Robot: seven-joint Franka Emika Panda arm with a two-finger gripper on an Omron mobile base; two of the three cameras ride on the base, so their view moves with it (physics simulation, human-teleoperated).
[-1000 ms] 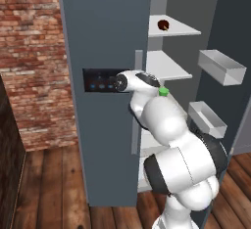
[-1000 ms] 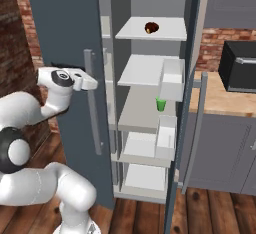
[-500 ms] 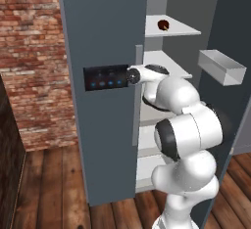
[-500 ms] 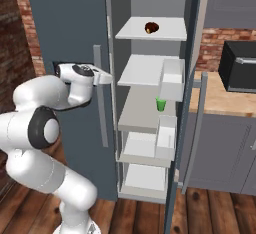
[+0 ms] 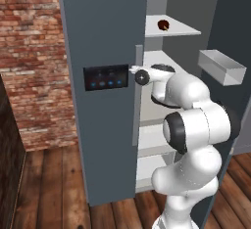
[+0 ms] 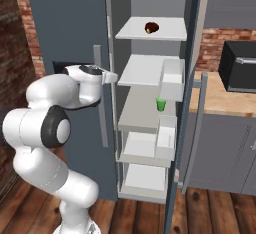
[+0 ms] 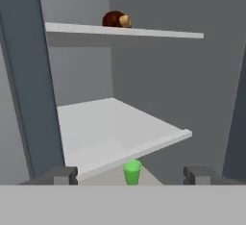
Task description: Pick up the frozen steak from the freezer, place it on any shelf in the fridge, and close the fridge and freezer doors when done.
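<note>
On the top shelf (image 6: 170,28) of the open fridge (image 6: 150,103) I saw the frozen steak (image 6: 151,27) resting, while my gripper (image 7: 130,175) hung empty with its jaws apart at the opening, well below it and above a small green cup (image 7: 132,172).

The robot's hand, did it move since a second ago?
Yes. The gripper swung right, away from the door's black panel, toward the open fridge shelves.
</note>
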